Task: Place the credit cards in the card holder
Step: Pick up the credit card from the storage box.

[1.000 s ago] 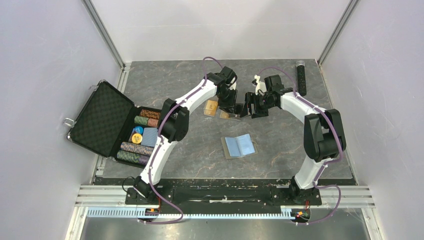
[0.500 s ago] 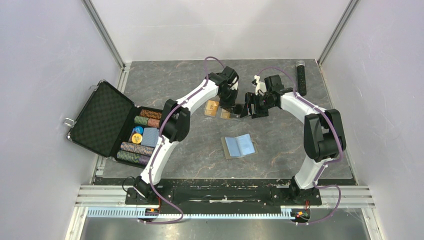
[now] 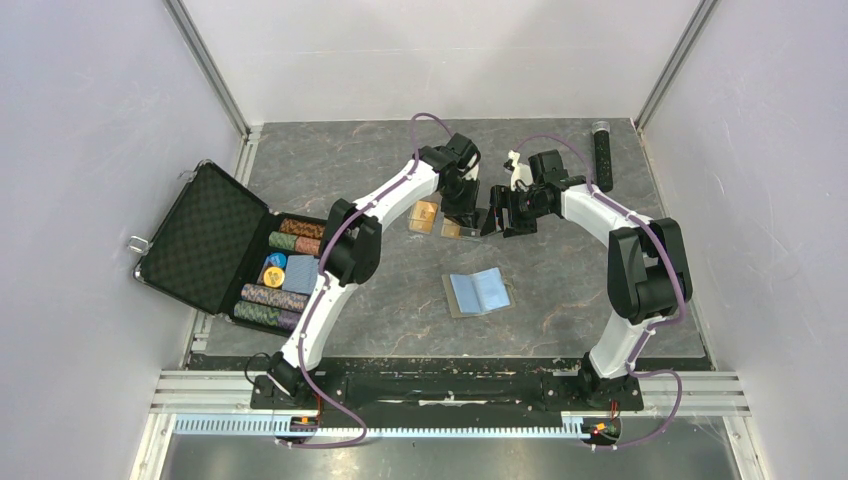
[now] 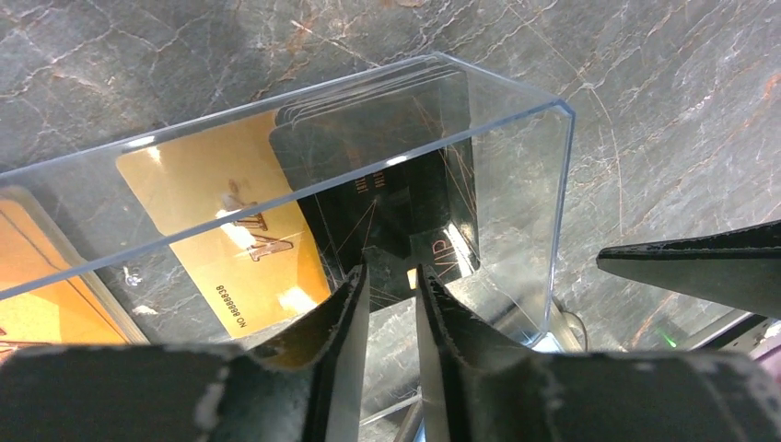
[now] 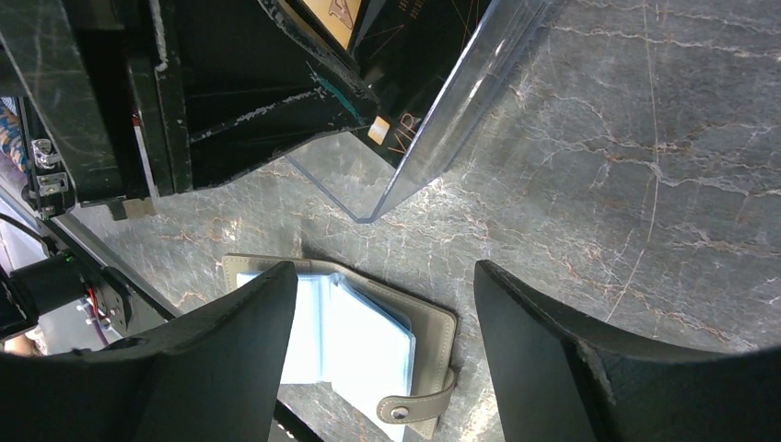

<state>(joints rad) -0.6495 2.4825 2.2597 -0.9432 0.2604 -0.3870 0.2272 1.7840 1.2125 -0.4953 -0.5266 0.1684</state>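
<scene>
Nearest the arm bases, the card holder (image 3: 477,293) lies open on the counter (image 3: 570,290) at lower centre of the overhead view. Its light blue sleeves face up, the snap tab is loose, and nothing touches it.

Just beyond it the right gripper (image 5: 385,272) hangs with its jaws spread wide and empty, the holder showing below and between them in its own camera.

Close beside it, the left gripper (image 4: 391,272) has its jaws clenched to a narrow slit. They seem to pinch the near wall of the clear plastic box (image 4: 516,184), though a grip on the dark card (image 4: 405,212) behind that wall cannot be ruled out. The credit cards (image 4: 230,221) lie within the box's outline, gold ones to the left. At least one more orange card (image 3: 424,215) lies just left of it.

Far left sits the open poker-chip case (image 3: 215,240), and a black tube (image 3: 603,152) lies in the upper right corner.

No card is in the holder yet. The risks I see:
- A pinch on thin, slick plastic may slip or let the box swing, spilling cards across the counter.
- The two grippers are nearly touching, so any reach by the right one could strike the left fingers.
- The holder is unpinned and could skid or fold when a card is pushed in.
</scene>
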